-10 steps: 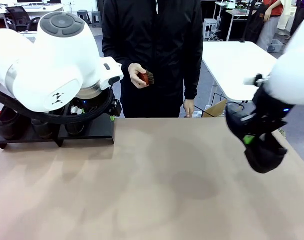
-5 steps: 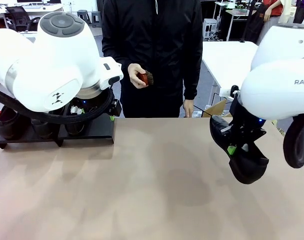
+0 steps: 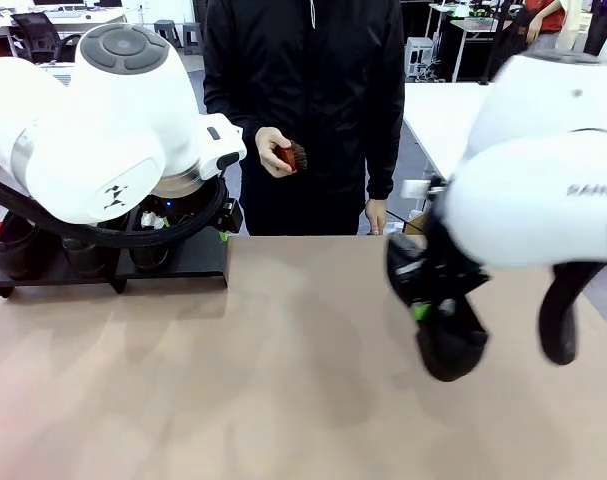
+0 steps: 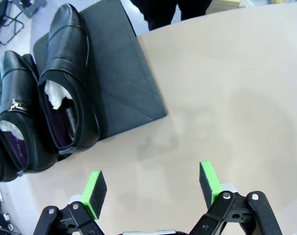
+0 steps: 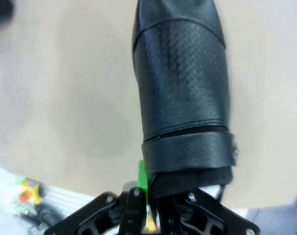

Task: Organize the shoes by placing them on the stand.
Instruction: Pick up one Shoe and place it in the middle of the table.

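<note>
Shoes number four — three (image 4: 65,93) on the stand (image 4: 121,73) at the bench's left edge, one (image 5: 182,83) clamped in the right gripper (image 5: 150,188) over tan bench (image 3: 283,380); left gripper (image 4: 150,183) gapes.

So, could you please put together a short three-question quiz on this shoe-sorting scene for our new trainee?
1. True or false: the left gripper is shut on a shoe.
2. What does the right gripper carry above the table? A) a brush B) a black dress shoe C) nothing
3. Fill in: the person's hand holds a small reddish-brown ____.

Key:
1. False; its jaws stand open over the bare table, beside the black stand, where the nearest shoe lies next to an empty space.
2. B; the black dress shoe is clamped at its opening, toe pointing away from the gripper.
3. brush.
</note>
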### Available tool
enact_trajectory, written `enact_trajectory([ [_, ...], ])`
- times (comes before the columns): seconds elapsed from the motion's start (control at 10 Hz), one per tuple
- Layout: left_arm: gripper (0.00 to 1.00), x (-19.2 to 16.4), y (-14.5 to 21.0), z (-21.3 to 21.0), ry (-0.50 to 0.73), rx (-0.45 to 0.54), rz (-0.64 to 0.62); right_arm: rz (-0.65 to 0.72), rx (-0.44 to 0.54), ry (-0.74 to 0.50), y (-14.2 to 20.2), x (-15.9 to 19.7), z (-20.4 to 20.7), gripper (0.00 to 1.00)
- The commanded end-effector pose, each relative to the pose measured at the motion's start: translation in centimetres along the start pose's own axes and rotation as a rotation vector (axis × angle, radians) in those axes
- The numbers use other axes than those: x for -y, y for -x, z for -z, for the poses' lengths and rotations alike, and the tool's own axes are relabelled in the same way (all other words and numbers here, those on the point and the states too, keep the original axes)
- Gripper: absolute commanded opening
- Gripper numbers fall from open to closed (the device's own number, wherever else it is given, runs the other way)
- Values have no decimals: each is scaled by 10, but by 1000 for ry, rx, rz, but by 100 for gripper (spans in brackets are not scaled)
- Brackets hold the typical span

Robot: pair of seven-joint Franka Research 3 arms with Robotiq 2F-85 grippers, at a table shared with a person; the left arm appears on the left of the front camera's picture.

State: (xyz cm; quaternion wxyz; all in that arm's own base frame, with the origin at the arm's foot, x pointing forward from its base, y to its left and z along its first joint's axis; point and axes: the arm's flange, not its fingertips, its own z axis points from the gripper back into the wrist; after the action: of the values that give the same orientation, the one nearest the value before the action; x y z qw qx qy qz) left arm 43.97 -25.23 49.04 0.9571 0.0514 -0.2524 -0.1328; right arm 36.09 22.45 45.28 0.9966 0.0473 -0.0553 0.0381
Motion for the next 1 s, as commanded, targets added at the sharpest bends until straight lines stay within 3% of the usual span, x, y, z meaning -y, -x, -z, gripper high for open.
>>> enact_trajectory([
  [0.0, 98, 1, -2, 0, -25, 5, -12, -16, 44, 0, -4, -86, 7, 0],
  [0.1, 98, 1, -2, 0, -25, 5, -12, -23, 30, -21, -7, -118, 18, 0],
  [0.3, 98, 1, -2, 0, -25, 5, -12, -44, 15, -24, -13, -146, 32, 0],
  [0.7, 98, 1, -2, 0, -25, 5, -12, -48, -33, -2, -15, -153, 60, 0],
  [0.9, 98, 1, -2, 0, -25, 5, -12, 38, -40, 71, -15, -157, 78, 0],
])
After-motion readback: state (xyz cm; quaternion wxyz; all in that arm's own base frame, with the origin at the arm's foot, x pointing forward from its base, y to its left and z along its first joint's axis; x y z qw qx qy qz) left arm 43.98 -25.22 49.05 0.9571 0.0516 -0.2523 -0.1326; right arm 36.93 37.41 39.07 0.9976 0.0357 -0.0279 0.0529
